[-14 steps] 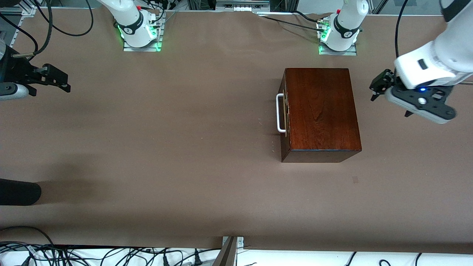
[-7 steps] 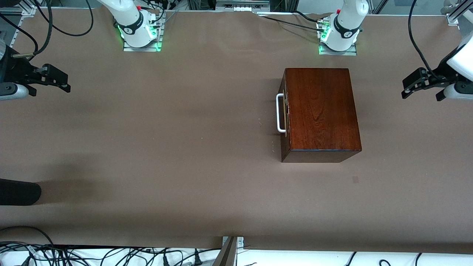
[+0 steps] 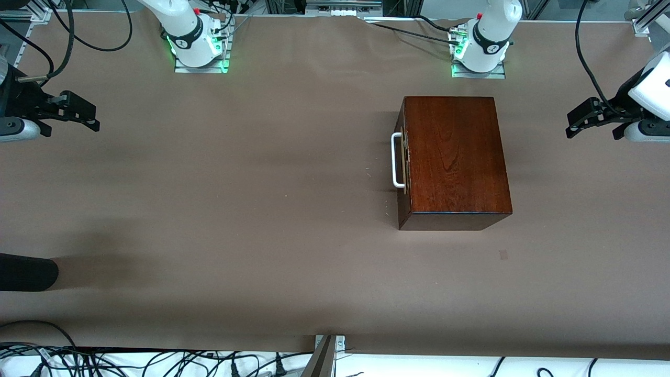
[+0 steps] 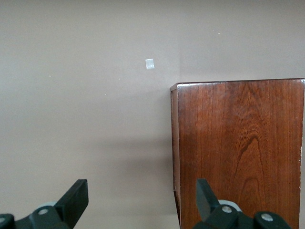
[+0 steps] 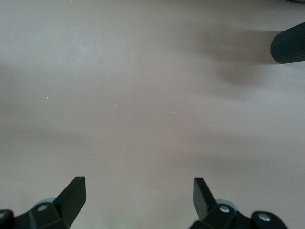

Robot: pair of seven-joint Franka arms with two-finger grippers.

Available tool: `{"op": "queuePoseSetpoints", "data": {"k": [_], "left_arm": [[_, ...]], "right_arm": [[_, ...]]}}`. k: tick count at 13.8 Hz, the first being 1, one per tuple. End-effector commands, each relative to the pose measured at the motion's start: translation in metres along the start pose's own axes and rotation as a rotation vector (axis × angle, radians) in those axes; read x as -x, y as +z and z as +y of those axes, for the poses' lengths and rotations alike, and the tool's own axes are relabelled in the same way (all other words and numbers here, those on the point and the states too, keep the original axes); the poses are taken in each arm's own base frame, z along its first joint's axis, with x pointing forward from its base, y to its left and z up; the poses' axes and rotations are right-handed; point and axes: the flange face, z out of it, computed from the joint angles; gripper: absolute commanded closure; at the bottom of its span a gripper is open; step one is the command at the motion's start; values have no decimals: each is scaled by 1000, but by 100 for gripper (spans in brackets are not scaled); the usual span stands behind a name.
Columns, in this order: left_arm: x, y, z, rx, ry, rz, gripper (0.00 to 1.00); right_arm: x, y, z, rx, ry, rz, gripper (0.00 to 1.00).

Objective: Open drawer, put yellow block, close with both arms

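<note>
The dark mahogany box stands on the table in front of the left arm's base. Its drawer is shut, and the white bar handle faces the right arm's end of the table. The yellow block is out of view. My left gripper hangs open over the table at the left arm's end, apart from the box. In the left wrist view its fingers hold nothing, and the box top shows past them. My right gripper waits open over the right arm's end, and the right wrist view shows nothing in this gripper.
A black rounded object juts in at the table edge at the right arm's end, also in the right wrist view. A small pale patch marks the brown table cover nearer the camera than the box. Cables lie along the table's edges.
The left arm has drawn away from the box toward its own end of the table, and its gripper has turned. The right arm and the box have not moved.
</note>
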Motion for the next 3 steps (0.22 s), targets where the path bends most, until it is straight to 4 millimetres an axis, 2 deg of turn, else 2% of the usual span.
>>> {"op": "queuePoseSetpoints", "data": {"k": [1,3], "left_arm": [[9,-7,1,1,-10,-8,0],[10,-12,1,0,-10,-10,0]], "right_arm": [[0,-3,2,-3,13,10,0],[0,-3,1,-3,11,10,0]]}}
